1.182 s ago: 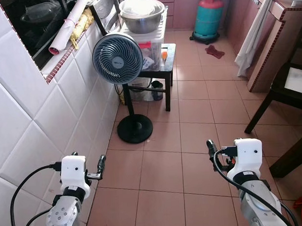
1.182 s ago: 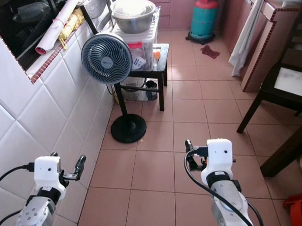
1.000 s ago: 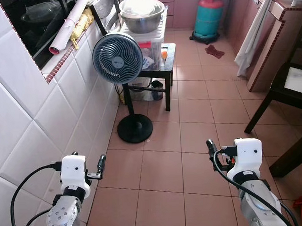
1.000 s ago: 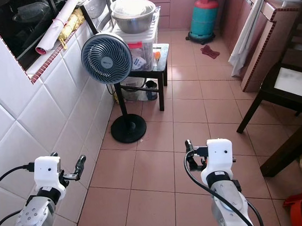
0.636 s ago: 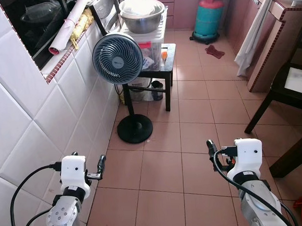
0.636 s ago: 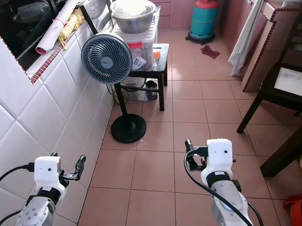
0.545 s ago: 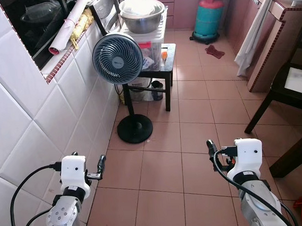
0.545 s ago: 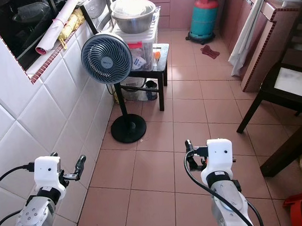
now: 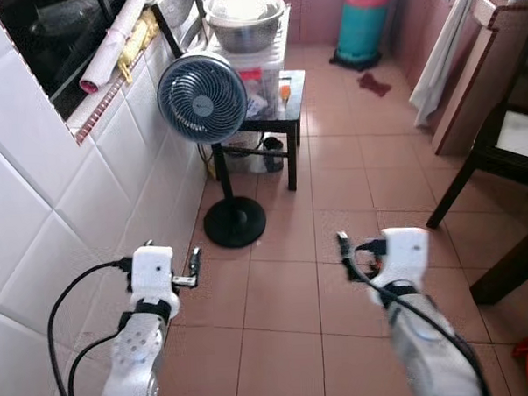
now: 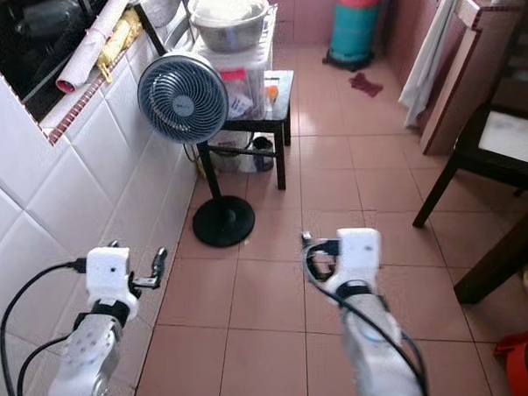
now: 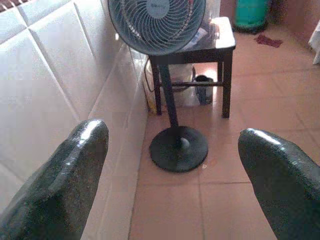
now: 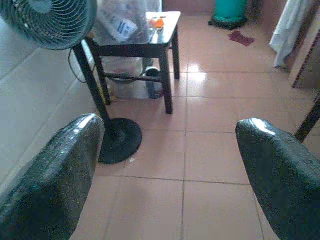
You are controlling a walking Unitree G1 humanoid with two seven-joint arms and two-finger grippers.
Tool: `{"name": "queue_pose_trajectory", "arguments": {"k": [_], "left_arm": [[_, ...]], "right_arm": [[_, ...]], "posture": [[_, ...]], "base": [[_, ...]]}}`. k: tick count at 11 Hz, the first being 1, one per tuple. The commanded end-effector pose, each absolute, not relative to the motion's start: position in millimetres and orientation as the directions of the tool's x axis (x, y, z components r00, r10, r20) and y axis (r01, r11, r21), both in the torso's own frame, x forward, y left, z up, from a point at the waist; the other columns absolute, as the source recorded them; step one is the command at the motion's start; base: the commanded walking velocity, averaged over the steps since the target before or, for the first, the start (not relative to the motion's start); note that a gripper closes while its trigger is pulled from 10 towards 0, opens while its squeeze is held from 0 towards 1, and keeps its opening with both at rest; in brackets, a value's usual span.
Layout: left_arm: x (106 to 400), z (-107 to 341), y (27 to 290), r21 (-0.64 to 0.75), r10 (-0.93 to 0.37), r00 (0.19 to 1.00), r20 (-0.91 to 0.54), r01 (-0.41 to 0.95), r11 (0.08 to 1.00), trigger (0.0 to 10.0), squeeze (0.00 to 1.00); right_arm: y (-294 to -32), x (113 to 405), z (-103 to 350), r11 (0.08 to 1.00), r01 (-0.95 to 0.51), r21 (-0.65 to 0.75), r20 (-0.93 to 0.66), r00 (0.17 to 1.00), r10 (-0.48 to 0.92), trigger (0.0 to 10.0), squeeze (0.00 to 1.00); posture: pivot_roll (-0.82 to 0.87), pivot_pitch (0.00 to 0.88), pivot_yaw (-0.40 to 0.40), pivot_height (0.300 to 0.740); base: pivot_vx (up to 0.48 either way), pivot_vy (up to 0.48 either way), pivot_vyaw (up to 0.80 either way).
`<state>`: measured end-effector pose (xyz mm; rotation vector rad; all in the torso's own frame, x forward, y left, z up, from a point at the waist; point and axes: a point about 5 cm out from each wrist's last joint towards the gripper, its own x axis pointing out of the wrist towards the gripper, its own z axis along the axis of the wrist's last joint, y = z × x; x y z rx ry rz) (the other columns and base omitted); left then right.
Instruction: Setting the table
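Tiled floor (image 9: 277, 294) lies under both raised end effectors, left (image 11: 172, 150) and right (image 12: 170, 150), fingers spread, empty; fan (image 9: 202, 98) ahead.

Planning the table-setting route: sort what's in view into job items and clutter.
Job:
metal bowl
dark table
left claw, open
right claw, open

Clutter:
standing fan
gas cylinder
red rag

2 black fingers (image 11: 60, 185) spread apart frame a standing fan (image 11: 157, 25) beside a white tiled wall (image 11: 55, 75).
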<state>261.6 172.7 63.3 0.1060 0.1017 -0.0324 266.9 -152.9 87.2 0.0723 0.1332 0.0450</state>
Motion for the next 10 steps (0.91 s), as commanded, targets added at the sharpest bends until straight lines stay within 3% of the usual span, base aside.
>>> {"name": "queue_pose_trajectory", "arguments": {"k": [1, 4, 10], "left_arm": [[261.7, 61.0, 175.4, 0.117, -0.011, 0.994, -0.109, 0.023, 0.993, 10.0, 0.0], [263.2, 60.7, 174.5, 0.118, -0.005, 0.994, -0.105, 0.018, 0.993, 10.0, 0.0], [265.3, 60.7, 174.9, 0.112, 0.011, 0.995, -0.101, 0.0, 0.994, 10.0, 0.0]], "right_arm": [[-149.0, 268.0, 85.6, 0.995, -0.046, 0.086, -0.131, 0.99, 0.057, 10.0, 0.0], [-147.4, 268.6, 82.8, 0.995, -0.055, 0.083, -0.143, 0.987, 0.066, 10.0, 0.0], [-148.6, 272.0, 82.4, 0.995, -0.057, 0.084, -0.143, 0.987, 0.069, 10.0, 0.0]], "posture": [[-0.05, 0.085, 0.06, 0.74], [-0.05, 0.086, 0.058, 0.74], [-0.05, 0.083, 0.051, 0.74]], "base": [[0.0, 0.0, 0.0], [0.0, 0.0, -0.39], [0.0, 0.0, -0.8]]}}
